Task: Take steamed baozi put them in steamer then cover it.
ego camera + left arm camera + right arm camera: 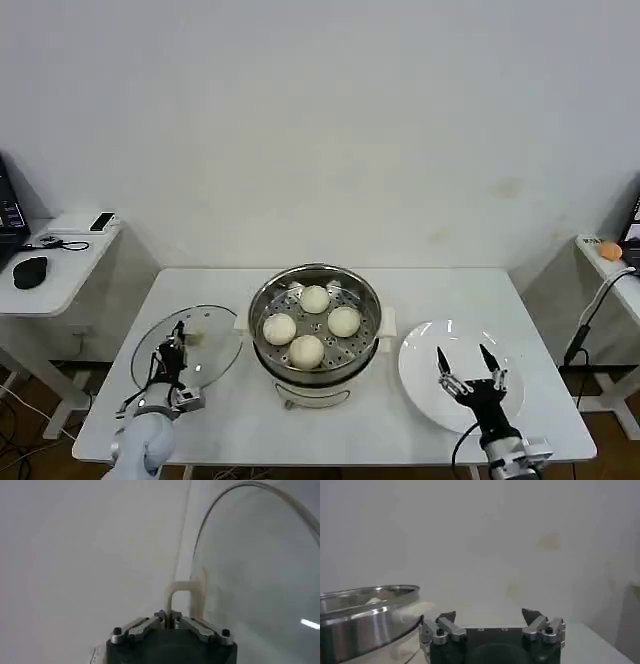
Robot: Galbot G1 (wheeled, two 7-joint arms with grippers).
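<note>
Glass cover (190, 345) sits clamped by its handle in the left end effector (175, 345) (right end effector (468, 365) spread wide).

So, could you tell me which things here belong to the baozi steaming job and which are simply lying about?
Part of the job:
- four steamed baozi, already in the steamer
- the cover, gripped at its handle by the left gripper
- right gripper, open above the white plate

Lying about:
- computer mouse and small box on the side desk
- orange object on the other desk
</note>
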